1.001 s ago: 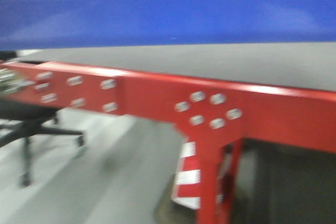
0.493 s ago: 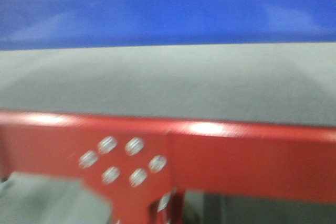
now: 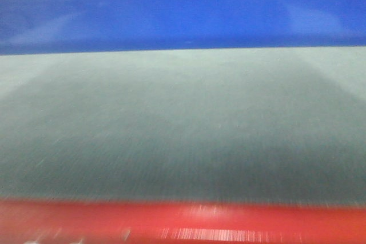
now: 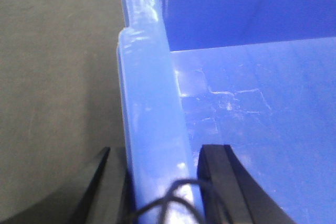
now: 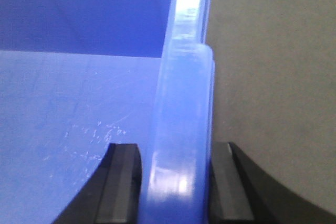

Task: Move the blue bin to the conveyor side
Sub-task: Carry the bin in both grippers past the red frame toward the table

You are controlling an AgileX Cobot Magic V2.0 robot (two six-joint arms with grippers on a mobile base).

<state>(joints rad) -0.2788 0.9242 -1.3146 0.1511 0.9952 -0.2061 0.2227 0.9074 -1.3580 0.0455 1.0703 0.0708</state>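
Wrist cams: left gripper [image 4: 160, 187] and right gripper [image 5: 176, 182] each pinch the blue bin [image 4: 149, 103] rim. Only front cam shows the red frame [image 3: 183, 221] edging the conveyor side [image 3: 183, 130].

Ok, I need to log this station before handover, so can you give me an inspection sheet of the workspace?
Surface: dark grey conveyor belt, bare where visible.
Job's things: blue bin over the belt, nothing seen inside, floor scuffed.
Clutter: nothing seen.
Grippers: left gripper and right gripper each clamp a bin wall, one finger inside, one outside.
Cables: thin black cable crosses the wall at the left gripper.
Surroundings: red frame along the belt's near edge; view blurred.
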